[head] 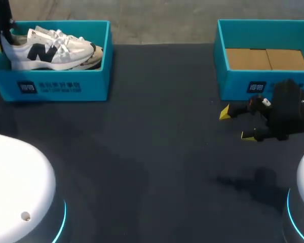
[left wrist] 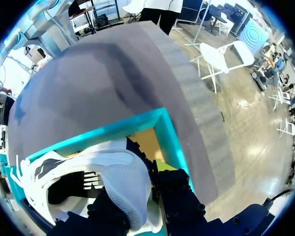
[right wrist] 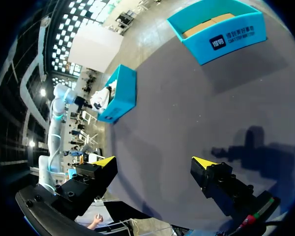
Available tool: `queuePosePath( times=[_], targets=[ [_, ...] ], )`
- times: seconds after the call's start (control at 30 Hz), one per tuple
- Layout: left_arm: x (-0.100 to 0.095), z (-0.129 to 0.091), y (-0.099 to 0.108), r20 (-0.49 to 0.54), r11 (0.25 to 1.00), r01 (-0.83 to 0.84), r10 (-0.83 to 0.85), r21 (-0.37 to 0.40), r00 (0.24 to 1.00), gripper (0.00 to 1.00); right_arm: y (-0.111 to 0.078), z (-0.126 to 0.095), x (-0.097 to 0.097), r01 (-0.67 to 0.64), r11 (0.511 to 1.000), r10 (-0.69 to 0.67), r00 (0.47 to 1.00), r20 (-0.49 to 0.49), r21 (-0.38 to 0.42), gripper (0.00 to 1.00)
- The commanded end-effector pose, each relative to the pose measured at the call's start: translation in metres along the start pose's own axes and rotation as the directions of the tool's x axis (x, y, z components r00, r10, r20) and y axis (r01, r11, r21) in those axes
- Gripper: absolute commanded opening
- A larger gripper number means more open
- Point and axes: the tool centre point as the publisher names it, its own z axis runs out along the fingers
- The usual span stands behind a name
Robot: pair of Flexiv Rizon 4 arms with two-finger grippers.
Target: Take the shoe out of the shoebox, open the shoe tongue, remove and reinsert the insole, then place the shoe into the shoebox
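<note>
A white sneaker (head: 53,49) with a dark logo sits upright in the teal shoebox (head: 50,86) at the table's back left. My left gripper (head: 4,31) is rising at the box's left end, by the shoe's heel. In the left wrist view my left gripper (left wrist: 137,191) is shut on the sneaker's heel (left wrist: 123,182), one yellow fingertip (left wrist: 163,165) showing inside the box wall (left wrist: 169,135). My right gripper (head: 237,124) hovers open and empty above the table, in front of the second teal box (head: 258,86). The right wrist view shows my right gripper (right wrist: 153,162) with nothing between its tips.
The second teal box at the back right holds only its brown cardboard floor (head: 266,58). From the right wrist, the shoebox with the sneaker (right wrist: 120,93) and the other box (right wrist: 221,29) stand far ahead. Dark tabletop (head: 152,152) lies between the boxes.
</note>
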Motion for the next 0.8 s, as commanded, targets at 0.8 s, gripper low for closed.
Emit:
queuePosePath(
  times=[0.8],
  targets=[
    [0.017, -0.094, -0.001, -0.044, 0.996, 0.079, -0.081, -0.031, 0.996, 0.0, -0.002, 0.001, 0.0, -0.001, 1.0, 0.001, 1.0, 0.003, -0.004, 1.0]
  ],
)
